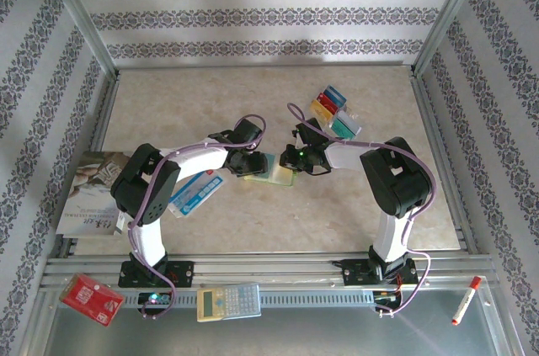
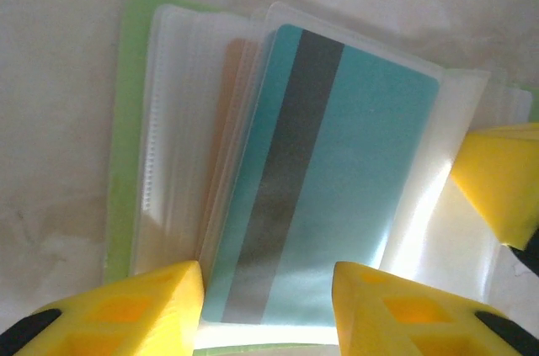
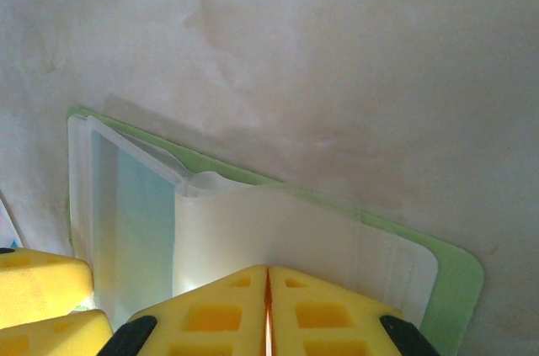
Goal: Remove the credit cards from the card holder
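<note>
The card holder (image 1: 280,176) is seen lying open on the table (image 1: 354,213), near the middle of the top view, between the two grippers. In the left wrist view the left gripper (image 2: 269,314) is placed at the lower edge with its jaws half apart. A teal card (image 2: 337,171) with a dark stripe, kept inside the clear sleeves (image 2: 181,137), is found between the fingers; whether it is gripped cannot be told. In the right wrist view the right gripper (image 3: 268,314) is closed, at the lower edge, over the clear sleeves. Credit cards (image 1: 335,112) in several colours are laid fanned in the upper right of the top view, well apart from the card holder.
</note>
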{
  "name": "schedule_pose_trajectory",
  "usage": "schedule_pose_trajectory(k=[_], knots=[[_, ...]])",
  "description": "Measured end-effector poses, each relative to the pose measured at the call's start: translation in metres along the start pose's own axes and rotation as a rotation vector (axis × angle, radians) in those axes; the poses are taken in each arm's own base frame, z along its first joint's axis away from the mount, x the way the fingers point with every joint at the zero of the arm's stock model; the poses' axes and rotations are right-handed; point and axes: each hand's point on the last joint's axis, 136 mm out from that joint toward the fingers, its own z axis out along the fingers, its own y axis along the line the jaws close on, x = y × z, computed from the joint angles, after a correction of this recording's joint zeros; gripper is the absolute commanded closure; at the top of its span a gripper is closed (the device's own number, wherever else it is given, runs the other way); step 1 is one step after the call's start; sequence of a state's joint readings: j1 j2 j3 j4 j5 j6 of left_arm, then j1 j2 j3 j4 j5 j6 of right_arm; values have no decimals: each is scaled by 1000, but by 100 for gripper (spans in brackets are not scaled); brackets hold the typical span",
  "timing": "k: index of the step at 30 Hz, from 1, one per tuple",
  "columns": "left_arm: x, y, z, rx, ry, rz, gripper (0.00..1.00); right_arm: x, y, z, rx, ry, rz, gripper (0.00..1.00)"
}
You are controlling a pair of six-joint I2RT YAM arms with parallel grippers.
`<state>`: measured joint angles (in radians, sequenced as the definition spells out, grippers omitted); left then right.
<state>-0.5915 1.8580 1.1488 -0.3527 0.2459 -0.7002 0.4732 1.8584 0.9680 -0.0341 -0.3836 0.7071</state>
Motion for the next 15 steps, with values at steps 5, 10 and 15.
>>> schedule_pose_trajectory(k=[5,10,15], knots=[[6,-8,-1,59,47,-7,58,0,0,0,-1,0,0,88],[13,-21,-3,134,92,-5,58,-1,0,0,-2,-2,-1,88],[12,-32,-5,192,98,5,58,-1,0,0,-3,-2,-1,88]])
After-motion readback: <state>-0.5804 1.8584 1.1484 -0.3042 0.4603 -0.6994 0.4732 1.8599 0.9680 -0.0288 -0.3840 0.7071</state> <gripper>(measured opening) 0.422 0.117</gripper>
